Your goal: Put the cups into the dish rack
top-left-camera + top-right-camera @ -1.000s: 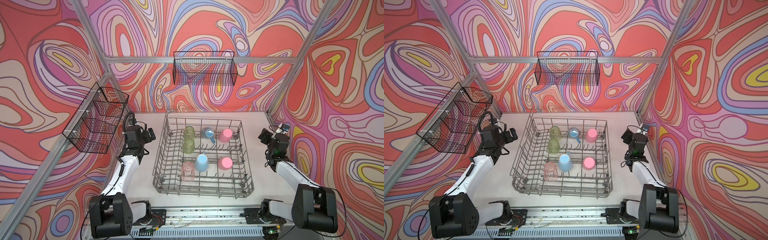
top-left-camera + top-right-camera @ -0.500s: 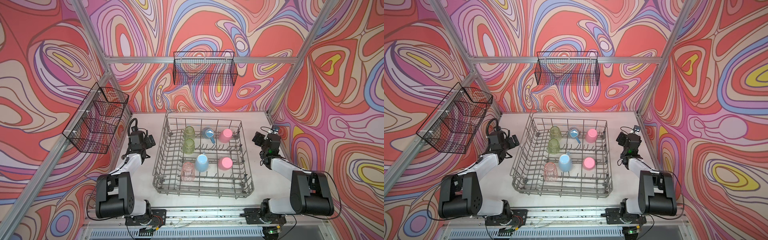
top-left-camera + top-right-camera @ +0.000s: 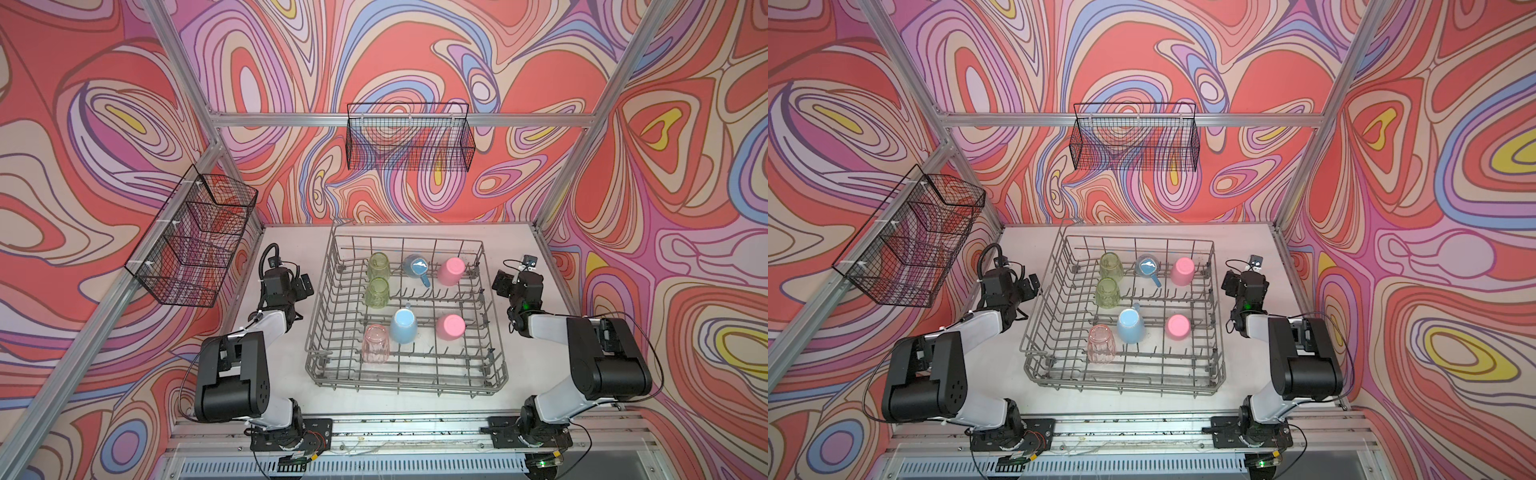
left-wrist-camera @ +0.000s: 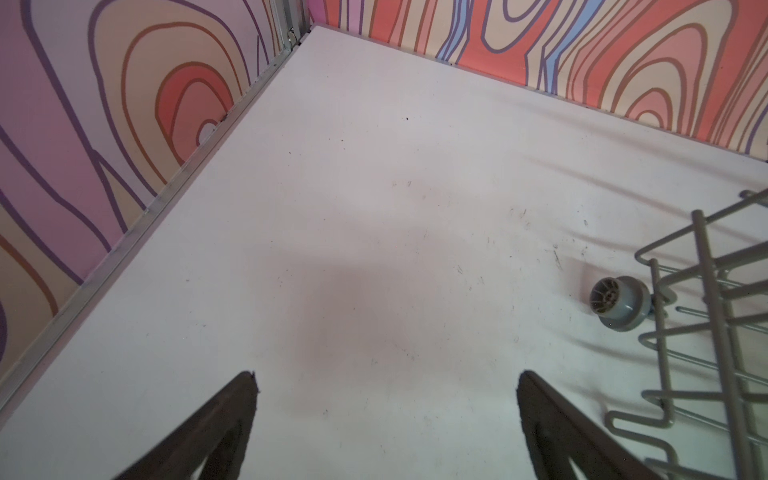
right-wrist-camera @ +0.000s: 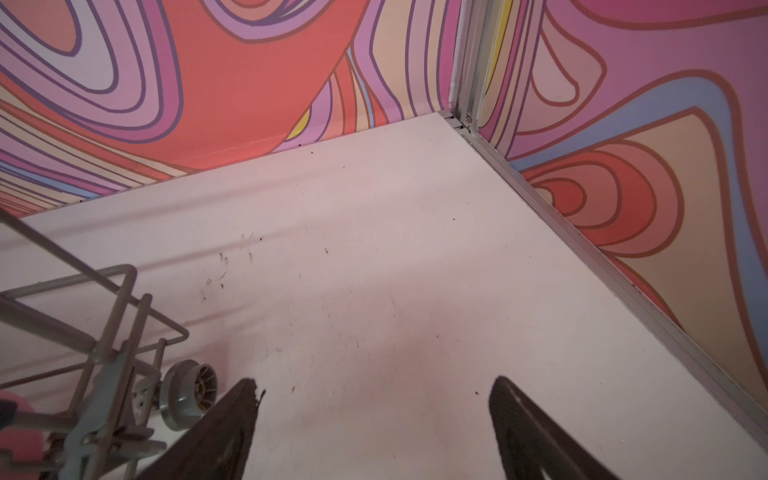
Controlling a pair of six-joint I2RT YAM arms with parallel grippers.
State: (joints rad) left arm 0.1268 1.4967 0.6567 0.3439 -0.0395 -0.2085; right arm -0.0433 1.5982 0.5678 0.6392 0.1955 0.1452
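The cups (image 3: 403,327) — seven — sit inside the dish rack (image 3: 323,309).

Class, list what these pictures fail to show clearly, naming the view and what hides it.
Left wrist view: dish rack cut off by the frame edge; only a corner shows.
Right wrist view: pink cup only a sliver, cropped by the frame edge, crossed by rack wires.
Both top views: left gripper and right gripper too small and dark to read their jaws.
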